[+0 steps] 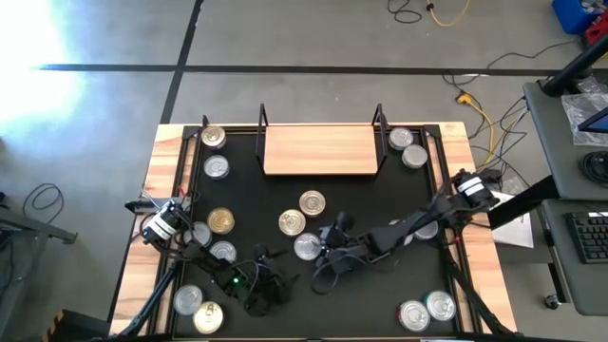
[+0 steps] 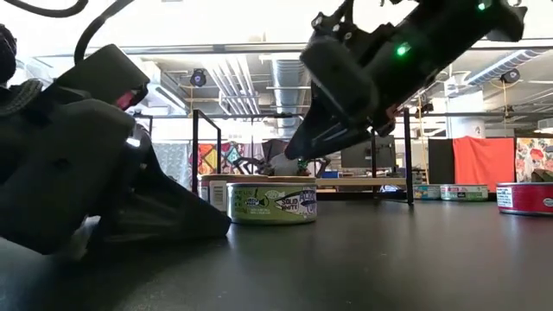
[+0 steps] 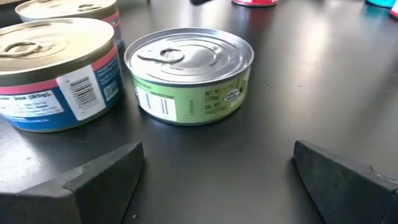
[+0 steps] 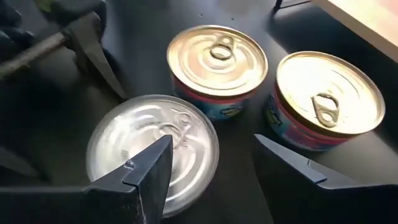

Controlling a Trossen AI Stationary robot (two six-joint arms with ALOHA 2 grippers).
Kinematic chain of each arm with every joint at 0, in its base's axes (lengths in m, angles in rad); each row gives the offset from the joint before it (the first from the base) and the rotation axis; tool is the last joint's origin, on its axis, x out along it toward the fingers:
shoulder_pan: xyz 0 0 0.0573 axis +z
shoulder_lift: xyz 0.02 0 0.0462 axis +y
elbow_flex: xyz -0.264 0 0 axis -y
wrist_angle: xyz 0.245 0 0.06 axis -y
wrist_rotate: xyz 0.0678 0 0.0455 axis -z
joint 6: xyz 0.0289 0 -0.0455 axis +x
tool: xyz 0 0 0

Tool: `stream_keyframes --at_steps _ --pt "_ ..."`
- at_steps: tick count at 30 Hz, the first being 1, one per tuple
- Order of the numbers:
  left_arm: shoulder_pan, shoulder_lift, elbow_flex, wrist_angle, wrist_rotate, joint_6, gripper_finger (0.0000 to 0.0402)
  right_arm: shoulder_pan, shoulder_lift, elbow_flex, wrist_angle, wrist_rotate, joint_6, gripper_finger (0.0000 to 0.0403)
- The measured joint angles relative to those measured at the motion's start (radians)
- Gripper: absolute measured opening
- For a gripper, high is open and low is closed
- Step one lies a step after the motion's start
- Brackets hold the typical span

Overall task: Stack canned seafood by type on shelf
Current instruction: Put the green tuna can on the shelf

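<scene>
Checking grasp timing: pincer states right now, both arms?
Left pincer: open, holding nothing, facing a green-label tin.
Right pincer: open, empty, above a silver-lid tin.

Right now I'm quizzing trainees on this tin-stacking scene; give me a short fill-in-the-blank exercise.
1. The shelf holds ____ tins.
2. The green-labelled tin before the left claw has a ____ lid.
3. The silver tin by the right claw sits beside two tins with ____ lids.
Missing words: no; silver; gold
</scene>
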Motion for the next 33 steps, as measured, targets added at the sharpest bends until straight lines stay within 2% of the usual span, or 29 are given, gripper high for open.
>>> stream_keyframes --at_steps 3,7,11,15,18,21,23,28,33 --pt "0.011 0.0 -0.003 -0.006 -0.025 -0.019 0.04 -0.016 0.015 0.014 -0.007 -0.027 -0.013 0.0209" --pt "0.03 0.003 -0.008 -0.019 -0.106 -0.038 0.04 -0.016 0.026 0.02 -0.031 -0.118 0.01 0.0207" --pt "0.056 0.003 -0.016 -0.012 -0.111 -0.055 0.04 0.007 0.008 0.019 -0.072 -0.217 0.084 0.0208" --pt "0.068 0.002 -0.02 -0.01 -0.111 -0.047 0.04 0.044 -0.026 0.019 -0.097 -0.256 0.042 0.021" --pt "0.067 -0.006 -0.02 -0.014 -0.113 -0.012 0.04 0.056 -0.065 0.017 -0.17 -0.236 -0.049 0.0215" --pt "0.058 -0.03 -0.021 -0.057 -0.112 -0.008 0.04 0.05 -0.069 0.006 -0.25 -0.139 -0.112 0.0224" --pt "0.051 -0.049 -0.028 -0.089 -0.111 -0.018 0.04 0.039 -0.068 -0.014 -0.276 -0.136 -0.162 0.0234" --pt "0.05 -0.069 -0.077 -0.102 -0.112 -0.089 0.04 -0.012 -0.069 -0.082 -0.263 -0.236 -0.231 0.0276" --pt "0.06 -0.069 -0.097 -0.099 -0.111 -0.149 0.04 -0.058 -0.072 -0.144 -0.117 -0.326 -0.3 0.0332"
